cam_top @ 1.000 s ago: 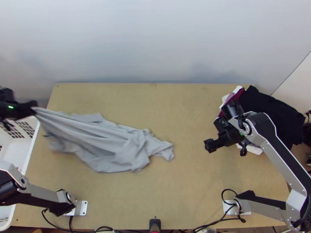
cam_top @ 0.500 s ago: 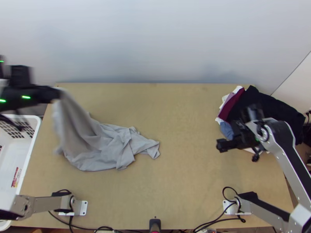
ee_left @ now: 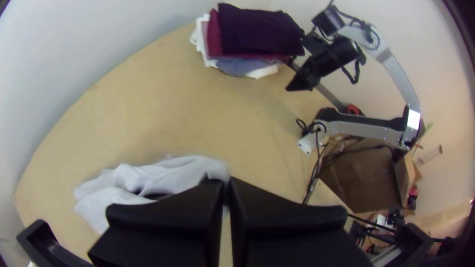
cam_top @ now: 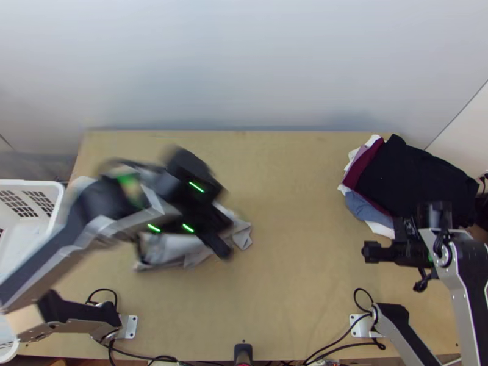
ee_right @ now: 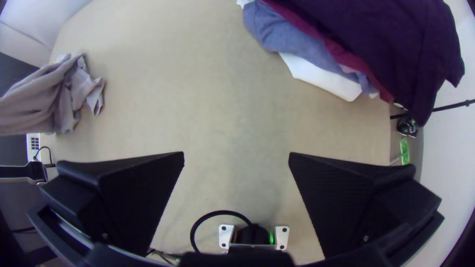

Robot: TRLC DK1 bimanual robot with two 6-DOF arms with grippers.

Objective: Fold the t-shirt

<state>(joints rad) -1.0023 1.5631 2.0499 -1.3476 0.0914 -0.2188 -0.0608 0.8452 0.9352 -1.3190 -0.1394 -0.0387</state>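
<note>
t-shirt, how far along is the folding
No folding looks done: the grey t-shirt is bunched. It seems in hand at the left gripper, whose fingers are shut at the cloth; the right gripper is open, away from it. Spreading and folding look left.

A wooden table (cam_top: pixel 305 293) carries grey cloth (cam_top: pixel 242 235) and stacked clothes (cam_top: pixel 405 174).

T-shirt (cam_top: pixel 178 247) at left of table (cam_top: pixel 311 274), clothes pile (cam_top: pixel 410 177) right, basket (cam_top: pixel 30 183) farther left

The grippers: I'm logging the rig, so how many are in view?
2. The left gripper has the grey t-shirt at its closed fingertips; the right gripper, open, is over the table near the clothes pile.
</note>
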